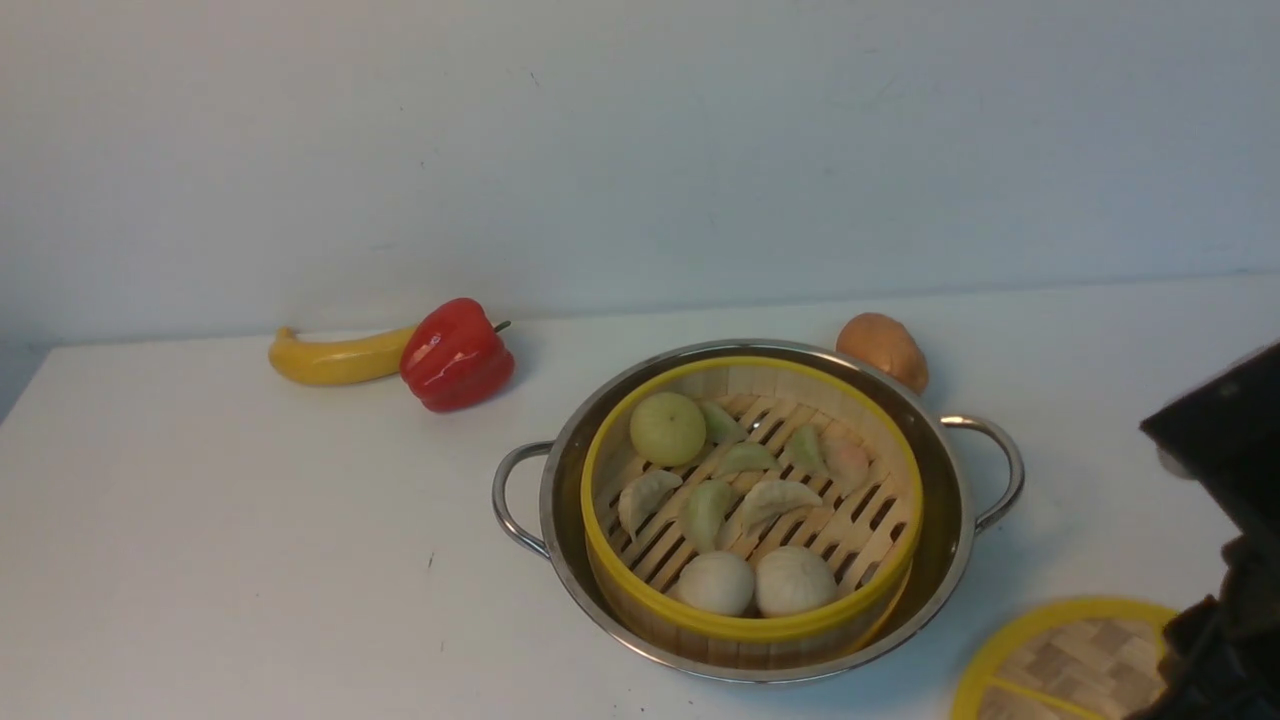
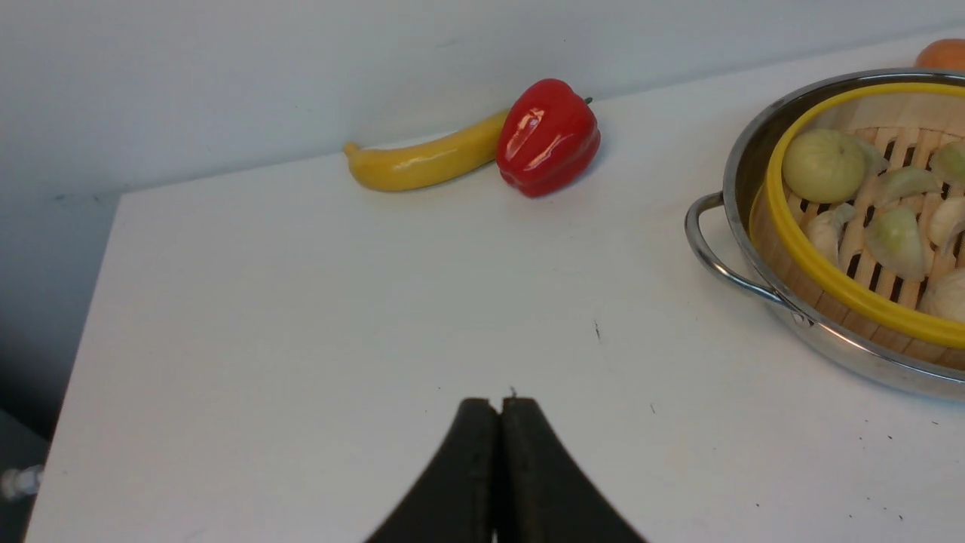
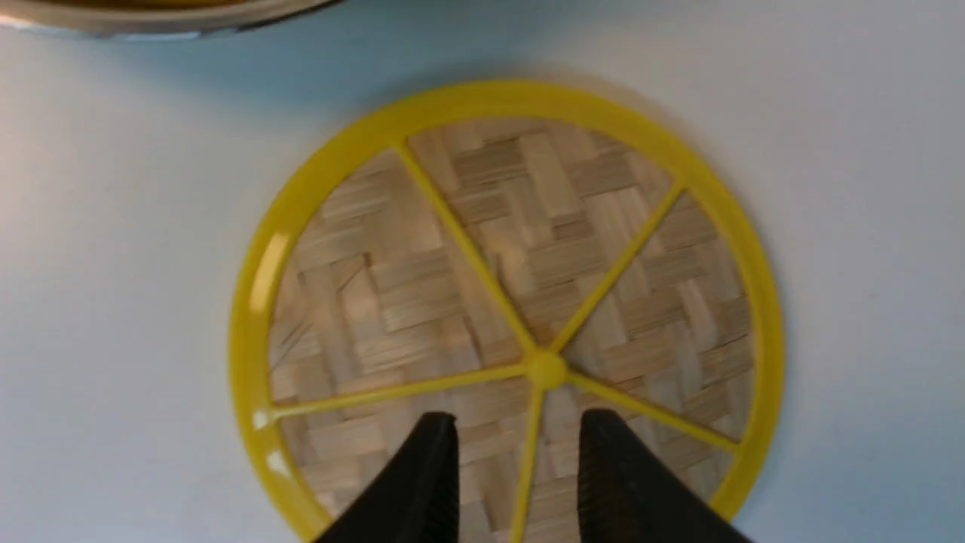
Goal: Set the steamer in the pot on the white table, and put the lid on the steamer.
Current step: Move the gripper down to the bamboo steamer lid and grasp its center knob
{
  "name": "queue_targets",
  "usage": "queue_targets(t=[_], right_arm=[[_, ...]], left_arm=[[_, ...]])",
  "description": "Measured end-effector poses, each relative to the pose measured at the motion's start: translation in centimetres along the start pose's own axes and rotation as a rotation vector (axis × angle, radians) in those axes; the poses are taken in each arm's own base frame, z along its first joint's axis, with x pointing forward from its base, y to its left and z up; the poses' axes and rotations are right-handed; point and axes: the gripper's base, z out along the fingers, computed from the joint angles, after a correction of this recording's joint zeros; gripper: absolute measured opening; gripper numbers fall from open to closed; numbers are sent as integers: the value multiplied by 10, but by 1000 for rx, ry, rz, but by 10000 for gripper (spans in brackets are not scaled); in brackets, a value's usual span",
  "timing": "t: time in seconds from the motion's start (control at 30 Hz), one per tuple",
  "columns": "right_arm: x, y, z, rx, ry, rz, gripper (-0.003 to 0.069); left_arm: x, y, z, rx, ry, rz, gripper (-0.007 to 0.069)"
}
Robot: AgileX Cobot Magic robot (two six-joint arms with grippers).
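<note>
Your right gripper hangs over the lid, its 2 black fingers apart with 1 yellow spoke running between them; whether they touch the weave is unclear. Your left gripper is closed, empty, above bare white table. The lid lies flat on the table at 4 o'clock from the pot, apart from it, and the front view cuts it off behind the dark right arm. The steamer already sits inside the shiny steel pot, its slatted floor holding pale dumplings and buns. A glossy red pepper touching a banana lies at 10 o'clock, and a brown rounded tuber at 1 o'clock, just behind the rim.
</note>
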Motion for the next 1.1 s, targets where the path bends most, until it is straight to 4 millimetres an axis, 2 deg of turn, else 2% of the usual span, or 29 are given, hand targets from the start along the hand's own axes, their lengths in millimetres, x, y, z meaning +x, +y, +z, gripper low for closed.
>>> queue_targets(t=[0.17, 0.27, 0.4, 0.5, 0.57, 0.77, 0.93, 1.1], right_arm=[[8, -1, 10, -6, 52, -7, 244], [22, -19, 29, 35, 139, 56, 244], [40, -41, 44, 60, 228, 139, 244], [49, -48, 43, 44, 243, 186, 244], [55, -47, 33, -43, 200, 221, 244], [57, -36, 22, -207, 130, 194, 244], [49, -37, 28, -192, 90, 189, 244], [37, -39, 45, -162, 103, 187, 244]], left_arm=[[0, -2, 0, 18, 5, -12, -21], [1, -2, 0, 27, 7, -13, -21], [1, -3, 0, 30, 9, -14, -21], [1, -3, 0, 30, 9, -14, -21], [1, -3, 0, 32, 9, -16, -21], [1, -4, 0, 46, 12, -25, -21], [1, -5, 0, 58, 15, -33, -20], [1, -6, 0, 60, 15, -35, -20]])
